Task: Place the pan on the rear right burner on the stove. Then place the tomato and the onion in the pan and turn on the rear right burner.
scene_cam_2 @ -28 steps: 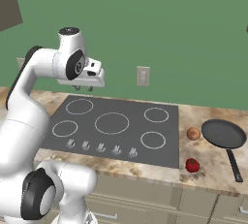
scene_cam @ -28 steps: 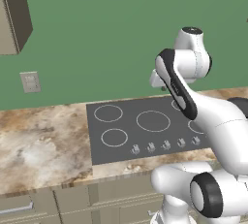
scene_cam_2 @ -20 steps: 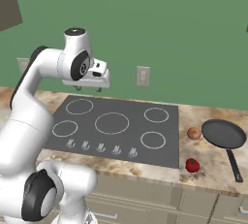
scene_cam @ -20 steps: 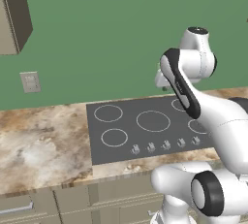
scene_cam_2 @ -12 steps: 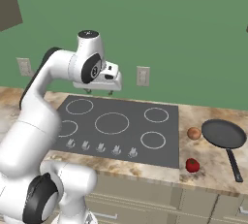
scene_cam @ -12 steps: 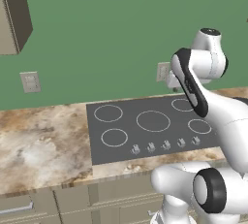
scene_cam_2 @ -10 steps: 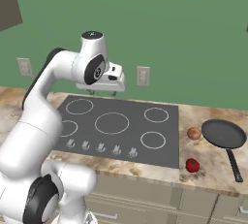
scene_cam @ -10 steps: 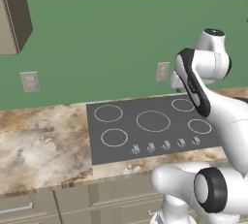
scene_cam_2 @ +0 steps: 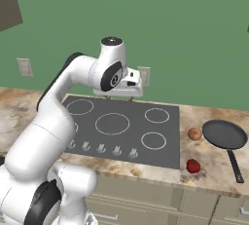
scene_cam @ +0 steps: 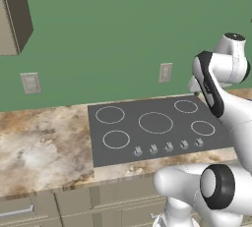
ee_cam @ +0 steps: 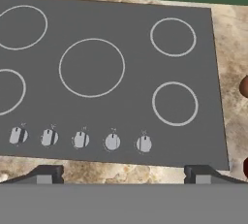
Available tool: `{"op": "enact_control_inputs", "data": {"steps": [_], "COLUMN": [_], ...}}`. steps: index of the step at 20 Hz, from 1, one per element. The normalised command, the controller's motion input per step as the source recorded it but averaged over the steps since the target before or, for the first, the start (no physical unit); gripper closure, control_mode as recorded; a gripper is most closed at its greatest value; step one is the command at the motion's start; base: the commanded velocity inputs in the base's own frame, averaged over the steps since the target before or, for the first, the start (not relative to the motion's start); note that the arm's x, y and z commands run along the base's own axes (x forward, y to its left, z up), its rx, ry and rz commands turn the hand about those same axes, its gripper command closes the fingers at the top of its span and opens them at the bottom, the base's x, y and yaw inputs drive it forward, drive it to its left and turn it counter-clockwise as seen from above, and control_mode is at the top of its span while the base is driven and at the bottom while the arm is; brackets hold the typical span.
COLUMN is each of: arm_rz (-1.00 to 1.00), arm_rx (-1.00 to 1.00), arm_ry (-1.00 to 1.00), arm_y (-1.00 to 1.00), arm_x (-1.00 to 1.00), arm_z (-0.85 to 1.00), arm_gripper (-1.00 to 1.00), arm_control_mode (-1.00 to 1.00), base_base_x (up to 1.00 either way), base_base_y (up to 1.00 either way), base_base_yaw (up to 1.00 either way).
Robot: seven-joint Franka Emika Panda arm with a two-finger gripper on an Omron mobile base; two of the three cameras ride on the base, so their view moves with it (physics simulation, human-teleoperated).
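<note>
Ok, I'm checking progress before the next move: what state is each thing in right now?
pan: upright and empty, on the counter right of the stove.
rear right burner: bare.
onion: on the counter, just left of the pan, outside it.
tomato: on the counter near the front edge, outside the pan.
knobs: five in a row; settings too small to tell.
gripper: open, empty, above the stove's front.
</note>
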Motion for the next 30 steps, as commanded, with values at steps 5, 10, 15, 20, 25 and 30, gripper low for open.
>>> {"op": "enact_control_inputs", "data": {"steps": [5,10,15,20,25,30], "arm_rz": [0.00,0.00,0.00,-0.02,-0.03,-0.05], "arm_rx": [-0.01,0.00,-0.01,0.00,0.00,0.00], "arm_ry": [0.00,0.00,0.00,0.00,0.00,0.00], "arm_y": [-0.42,-0.42,-0.33,-0.42,-0.40,-0.33], "arm_x": [0.00,0.00,0.00,-0.04,-0.03,-0.11], "arm_z": [-0.03,-0.02,-0.03,-0.06,-0.06,-0.10], "arm_gripper": [-1.00,-1.00,-1.00,-1.00,-1.00,-1.00], "arm_control_mode": [-1.00,-1.00,-1.00,-1.00,-1.00,-1.00], "base_base_x": [0.00,0.00,0.00,0.00,0.00,0.00], "base_base_y": [0.00,0.00,0.00,0.00,0.00,0.00], "base_base_yaw": [0.00,0.00,0.00,0.00,0.00,0.00]}}
